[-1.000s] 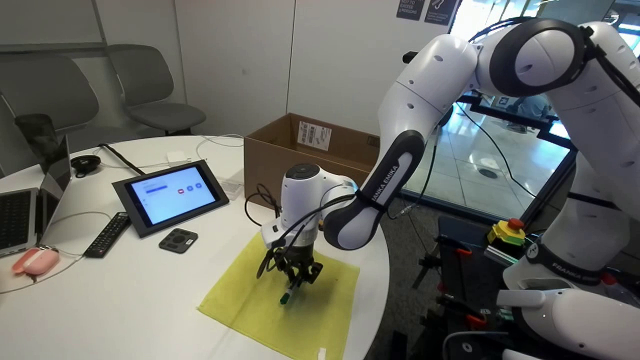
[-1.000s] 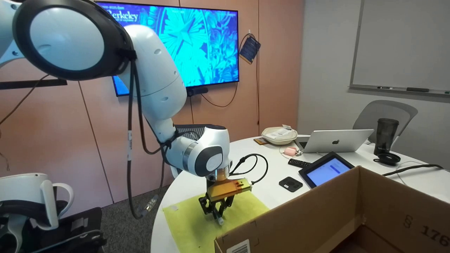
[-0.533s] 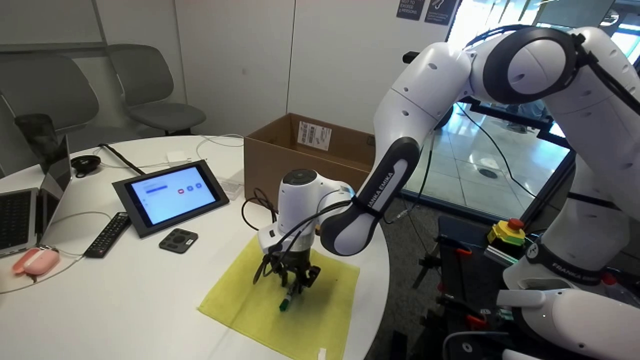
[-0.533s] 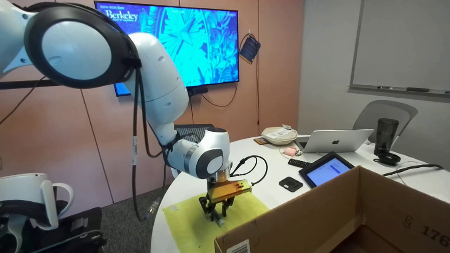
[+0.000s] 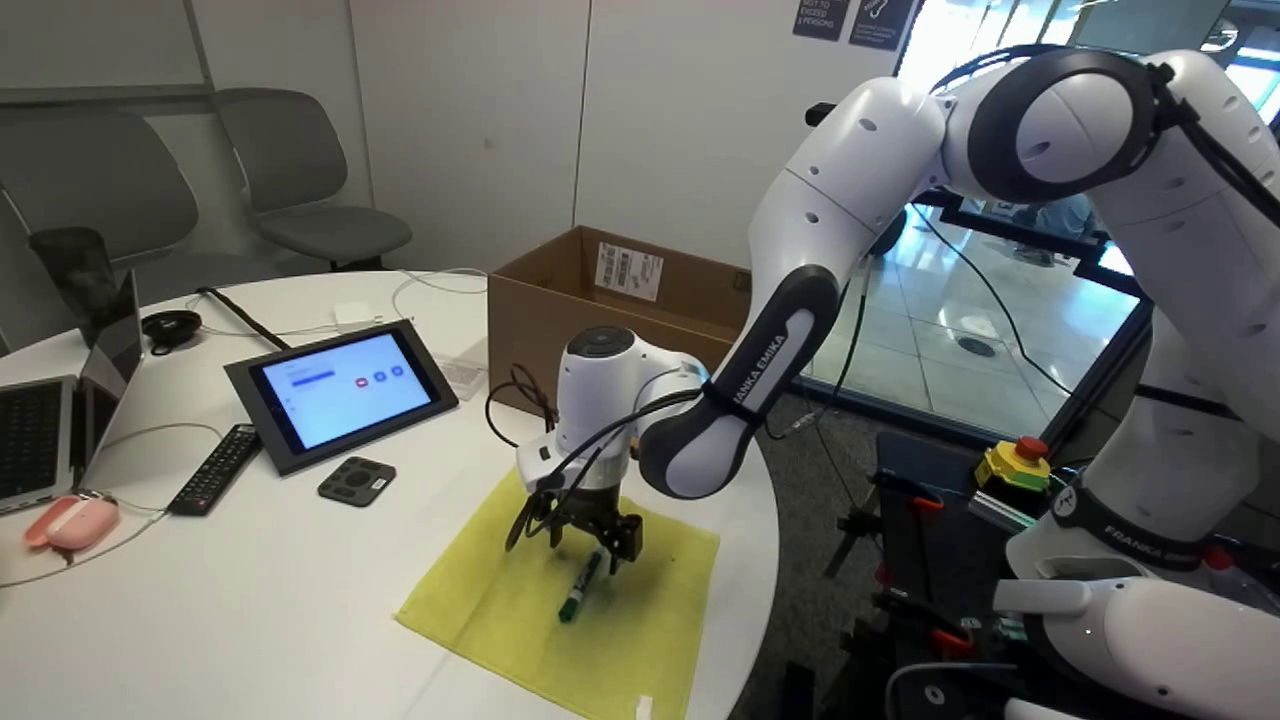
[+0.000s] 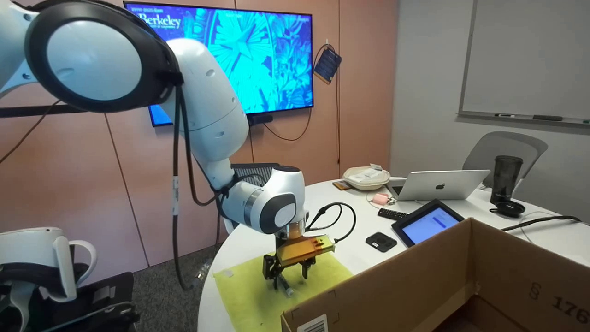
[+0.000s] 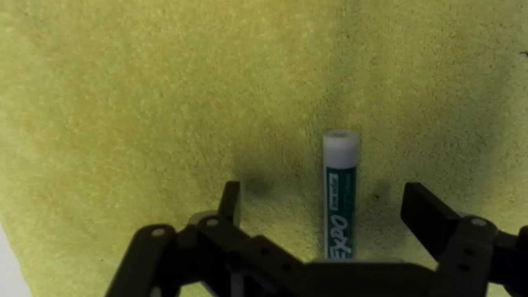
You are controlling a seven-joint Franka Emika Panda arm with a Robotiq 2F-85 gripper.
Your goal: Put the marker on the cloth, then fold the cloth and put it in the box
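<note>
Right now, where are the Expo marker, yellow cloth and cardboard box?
Expo marker (image 7: 343,194): wrist view, green label.
Yellow cloth (image 5: 505,610): in an exterior view, bare fabric.
Cardboard box (image 5: 530,335): in an exterior view, outer wall.

Marker (image 7: 340,198) lies on cloth (image 5: 500,610), cloth on table (image 5: 250,610).

An office meeting room: in an exterior view, a wall-mounted television (image 6: 246,48) reading "Berkeley" at eleven o'clock, a whiteboard (image 6: 528,60) at two, an Apple laptop (image 6: 440,184) at three; in an exterior view, a touchscreen console (image 5: 343,393) at nine, gray office chairs (image 5: 283,150) at ten.
</note>
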